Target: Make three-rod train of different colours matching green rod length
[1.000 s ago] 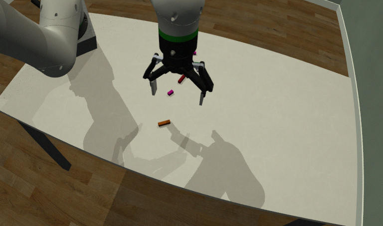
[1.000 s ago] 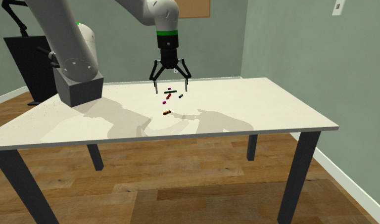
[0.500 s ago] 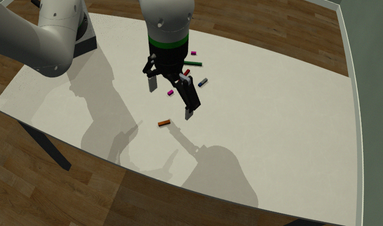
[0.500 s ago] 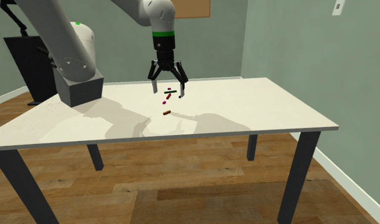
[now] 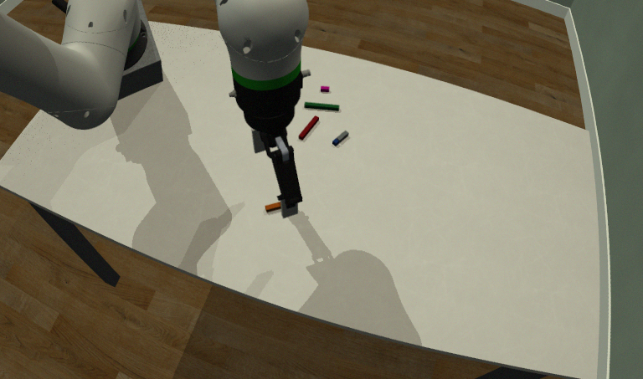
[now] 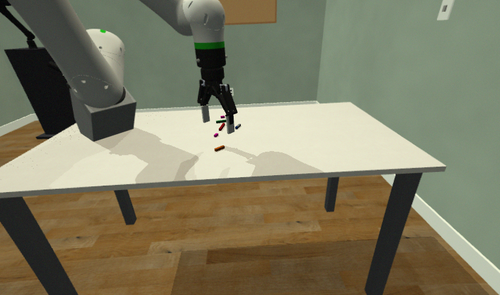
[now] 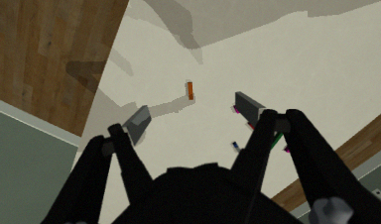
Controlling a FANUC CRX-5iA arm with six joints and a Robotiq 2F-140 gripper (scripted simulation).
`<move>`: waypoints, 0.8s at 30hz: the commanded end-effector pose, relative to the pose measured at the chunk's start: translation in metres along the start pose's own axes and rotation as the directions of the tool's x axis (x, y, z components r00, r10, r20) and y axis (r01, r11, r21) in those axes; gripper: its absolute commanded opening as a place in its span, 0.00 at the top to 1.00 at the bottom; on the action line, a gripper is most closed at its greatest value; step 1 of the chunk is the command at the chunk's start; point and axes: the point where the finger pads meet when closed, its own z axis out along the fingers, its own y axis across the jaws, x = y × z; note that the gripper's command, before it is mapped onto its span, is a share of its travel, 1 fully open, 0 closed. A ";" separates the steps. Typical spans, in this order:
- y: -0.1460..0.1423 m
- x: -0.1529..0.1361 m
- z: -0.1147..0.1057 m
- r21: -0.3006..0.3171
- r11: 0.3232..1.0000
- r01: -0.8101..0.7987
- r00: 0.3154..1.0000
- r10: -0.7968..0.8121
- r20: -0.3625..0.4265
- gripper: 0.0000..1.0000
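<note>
My gripper is open and empty, above the table. An orange rod lies alone nearer the front edge; a fingertip partly covers it in the top view. A magenta rod lies behind it, hidden in the top view. A red rod lies slanted. The green rod lies behind it. Another magenta rod lies farthest back. A blue rod and a grey rod lie end to end, seemingly touching.
The rods lie on the white table. The robot's base block stands at the table's left. The arm's shadow falls across the table's front part. The wall is to the right.
</note>
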 end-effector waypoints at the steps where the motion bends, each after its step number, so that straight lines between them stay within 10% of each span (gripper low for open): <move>1: -0.001 0.003 0.000 0.011 0.998 -0.070 0.998 0.070 -0.002 0.00; 4: -0.001 0.004 0.000 0.011 0.997 -0.073 0.997 0.073 -0.002 0.00; 5: -0.001 0.004 0.000 0.011 0.997 -0.073 0.997 0.073 -0.002 0.85; 24: -0.001 0.004 0.000 0.011 0.997 -0.073 0.997 0.073 -0.002 0.85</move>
